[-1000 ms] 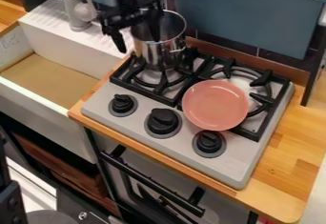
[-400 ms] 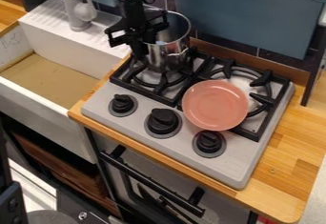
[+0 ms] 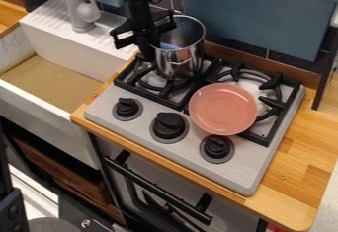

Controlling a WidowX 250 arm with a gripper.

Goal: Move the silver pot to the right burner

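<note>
The black gripper hangs down over the back left of the stove, close against the left side of the silver pot. The pot stands upright on the left burner, toward the back of its grate. Something pale blue shows inside the pot, too unclear to name. On the right burner a pink plate covers the front left part of the grate.
A blue panel stands behind the stove. To the left are a white sink and a grey faucet. Black knobs line the stove's front, with wooden counter at the right.
The gripper has swung round and lowered beside the pot, and the pot has shifted a little to the right. The pink plate has stayed in place.
</note>
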